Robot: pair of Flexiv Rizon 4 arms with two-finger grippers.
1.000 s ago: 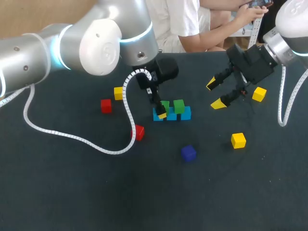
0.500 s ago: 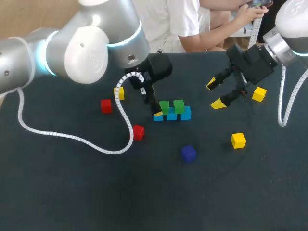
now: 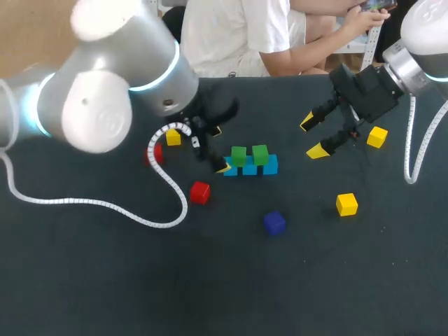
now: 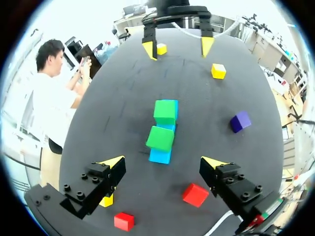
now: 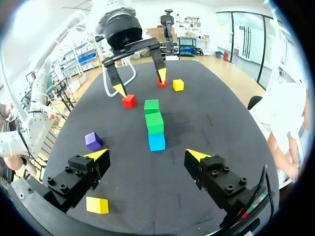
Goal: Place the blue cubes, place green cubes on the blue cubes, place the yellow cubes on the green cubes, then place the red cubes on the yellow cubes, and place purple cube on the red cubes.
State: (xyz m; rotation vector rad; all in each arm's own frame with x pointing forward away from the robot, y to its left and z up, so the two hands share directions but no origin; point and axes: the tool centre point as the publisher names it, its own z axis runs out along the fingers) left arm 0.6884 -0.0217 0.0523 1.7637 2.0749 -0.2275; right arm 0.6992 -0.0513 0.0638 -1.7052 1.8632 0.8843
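Dark table (image 3: 98, 287), stock listed from my side outward.

1. Purple cube (image 3: 274, 222): nearest item. It stands alone in front of the blue row, apart from it.
2. Near yellow cube (image 3: 346, 204): on my right, alone, well apart from the purple cube.
3. Near red cube (image 3: 199, 192): left of the purple cube, just beside the loop of my left arm's white cable (image 3: 91, 203).
4. Blue cubes (image 3: 250, 167): three, side by side in one slightly spaced row at mid-table.
5. Green cubes (image 3: 239, 155): two, resting on top of the blue row. Nothing is stacked on them.
6. Left gripper (image 4: 162, 162): fingers spread wide, holding nothing. It sits at the left end of the blue row. In the left wrist view the end blue cube lies about level with the fingertips and midway between them, touching neither.
7. Far red cube (image 3: 155, 152): on my left, partly hidden behind the cable.
8. Left yellow cube (image 3: 173, 137): just beyond the far red cube.
9. Right gripper (image 3: 313, 136): fingers spread wide, empty. It is to the right of the row and well apart from it, with its tips facing the row.
10. Far yellow cube (image 3: 377, 136): farthest on my right, just beside the right gripper's body.
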